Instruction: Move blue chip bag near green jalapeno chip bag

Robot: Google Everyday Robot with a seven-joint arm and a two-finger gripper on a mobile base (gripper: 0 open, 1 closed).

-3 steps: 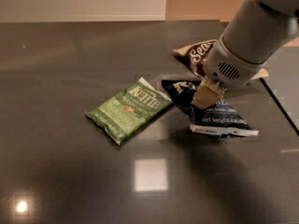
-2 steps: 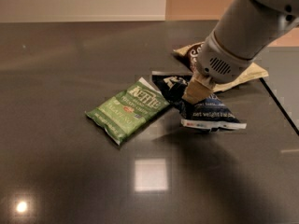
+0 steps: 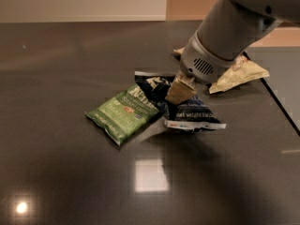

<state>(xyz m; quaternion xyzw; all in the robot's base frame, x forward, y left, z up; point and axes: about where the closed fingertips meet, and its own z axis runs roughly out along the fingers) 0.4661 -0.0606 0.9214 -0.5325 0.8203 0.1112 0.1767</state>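
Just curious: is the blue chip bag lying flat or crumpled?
Crumpled. The blue chip bag bunches upward where the gripper meets its middle; the green bag lies flat.

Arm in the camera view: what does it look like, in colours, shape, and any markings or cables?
The arm is a thick, smooth, light-grey cylinder with a rounded end. That end carries a patch of dark vent slots. The hand below it is a small tan piece, down on the blue chip bag. No cables or lettering show.
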